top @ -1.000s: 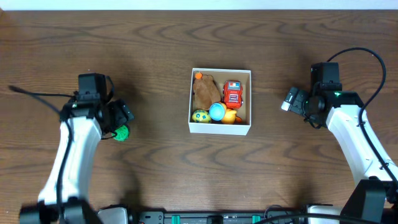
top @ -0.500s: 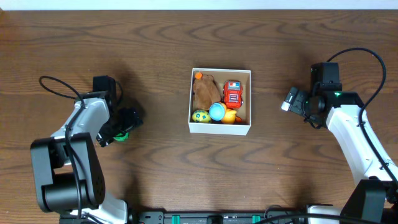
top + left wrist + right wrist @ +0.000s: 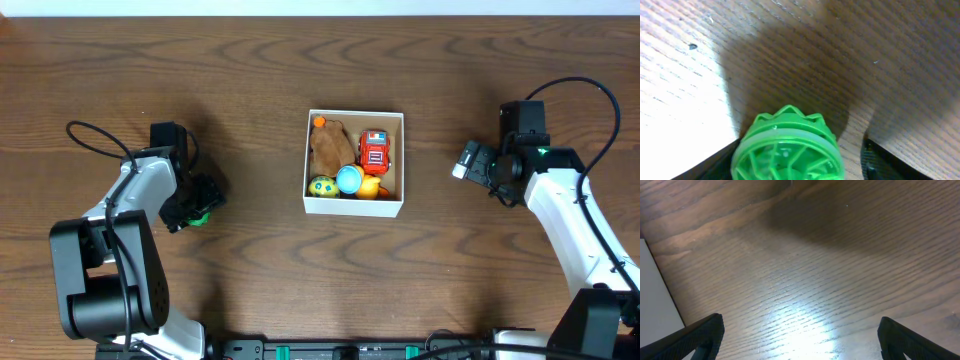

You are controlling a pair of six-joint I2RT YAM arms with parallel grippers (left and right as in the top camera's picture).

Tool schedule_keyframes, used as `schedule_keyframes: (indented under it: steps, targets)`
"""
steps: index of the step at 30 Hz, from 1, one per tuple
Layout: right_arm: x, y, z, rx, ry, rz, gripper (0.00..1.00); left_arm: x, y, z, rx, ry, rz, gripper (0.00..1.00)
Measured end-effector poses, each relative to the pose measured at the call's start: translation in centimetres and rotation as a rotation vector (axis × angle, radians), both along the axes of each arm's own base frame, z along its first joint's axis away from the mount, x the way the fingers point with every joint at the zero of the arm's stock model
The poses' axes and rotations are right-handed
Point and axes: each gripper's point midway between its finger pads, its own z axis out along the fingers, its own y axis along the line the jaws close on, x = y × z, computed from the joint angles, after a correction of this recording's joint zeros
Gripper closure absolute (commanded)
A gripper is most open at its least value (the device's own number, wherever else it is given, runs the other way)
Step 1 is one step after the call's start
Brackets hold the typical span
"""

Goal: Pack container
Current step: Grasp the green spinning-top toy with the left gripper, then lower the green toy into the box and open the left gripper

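The container is a small white-walled box in the middle of the table, holding a brown plush, a red toy car, a blue ball and a yellow-green ball. A green spoked wheel toy lies on the table at the left. My left gripper is low over it. In the left wrist view the green toy sits between my fingers, with a strip of wood showing before the right finger. My right gripper is open and empty, to the right of the container.
The right wrist view shows bare wood between my open gripper and a white wall of the container at the left edge. A black cable loops behind the left arm.
The left arm has swung round and dropped, bringing its gripper down around the green toy. The toy, the container and the right arm have not moved.
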Motion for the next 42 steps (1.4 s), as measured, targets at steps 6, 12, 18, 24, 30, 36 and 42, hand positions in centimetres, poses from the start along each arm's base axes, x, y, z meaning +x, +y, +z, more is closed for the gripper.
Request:
schedule_keyframes:
  steps: [6,12,18,24,30,36,42]
  targets:
    - [0.0,0.0,0.0,0.000,0.000,0.000,0.01,0.0,0.0,0.0,-0.001,0.000,-0.003,0.47]
    - [0.0,0.0,0.0,0.000,0.000,0.000,0.01,0.0,0.0,0.0,-0.001,0.000,-0.005,0.54]
    - [0.0,0.0,0.0,0.000,0.000,0.000,0.01,0.0,-0.3,1.2,0.000,0.003,-0.017,0.59]
    - [0.0,0.0,0.0,0.000,0.000,0.000,0.01,4.4,-4.5,9.0,0.018,-0.236,-0.198,0.61]
    - [0.0,0.0,0.0,0.000,0.000,0.000,0.01,6.8,-15.0,18.3,-0.005,-0.581,-0.576,0.61]
    - [0.0,0.0,0.0,0.000,0.000,0.000,0.01,4.9,-25.6,20.6,-0.061,-0.747,-0.947,0.62]
    - [0.0,0.0,0.0,0.000,0.001,0.000,0.01,5.1,-31.4,18.3,-0.072,-0.797,-1.131,0.62]
